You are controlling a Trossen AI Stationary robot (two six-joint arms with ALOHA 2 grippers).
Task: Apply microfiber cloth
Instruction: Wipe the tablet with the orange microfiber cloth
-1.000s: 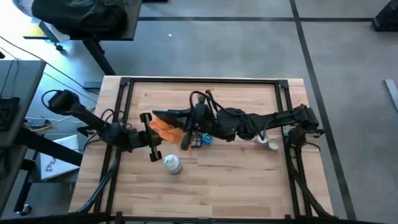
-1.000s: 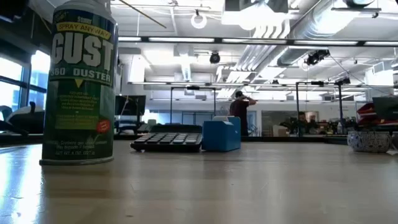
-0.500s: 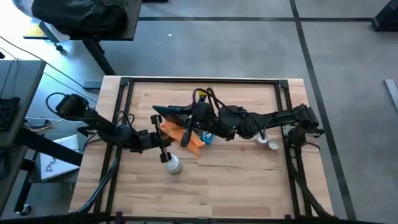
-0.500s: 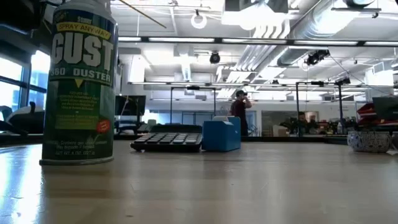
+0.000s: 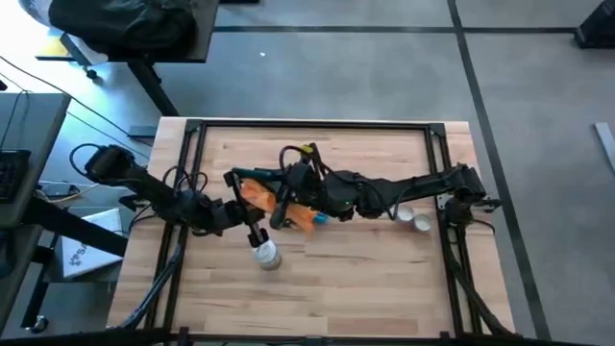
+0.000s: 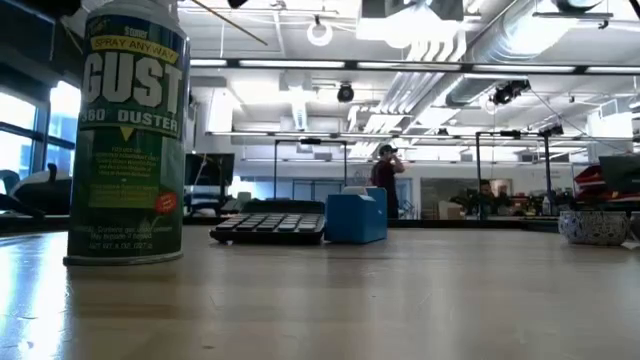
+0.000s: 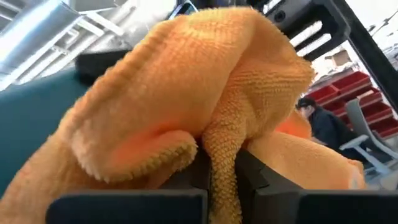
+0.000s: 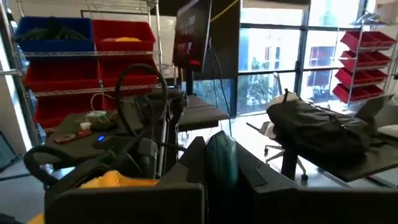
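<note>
The orange microfiber cloth (image 7: pixel 205 81) is bunched up in front of my left gripper (image 7: pixel 221 174), which is shut on it above the table's middle (image 5: pixel 248 204). The cloth (image 5: pixel 258 194) lies against a dark flat thing (image 5: pixel 252 176), seen in the left wrist view as a teal face (image 7: pixel 31 124). My right gripper (image 5: pixel 277 192) reaches in from the right and is shut on that dark thing (image 8: pixel 221 155). More orange cloth (image 5: pixel 303 220) shows below the right arm. Neither gripper shows in the low view. My left gripper pinches a fold of the cloth (image 7: pixel 219 152) between its two fingers, coming level from the table's left. The bunched cloth stands up past the fingertips and is clear of the table. My right gripper pinches the dark flat thing by one thin edge (image 8: pixel 221 167), coming level from the table's right. The thing is clear of the table.
A green duster spray can (image 5: pixel 266 255) stands just nearer than the grippers, large in the low view (image 6: pixel 125 130). A black calculator (image 6: pixel 268 228) and a blue box (image 6: pixel 355 218) rest on the table under the right arm. Two small white cups (image 5: pixel 413 220) sit to the right.
My right gripper has carried the dark flat thing a little toward the table's left. My left gripper, still shut on the cloth, swung toward the near right and back toward the far side, dragging the cloth along the dark thing.
</note>
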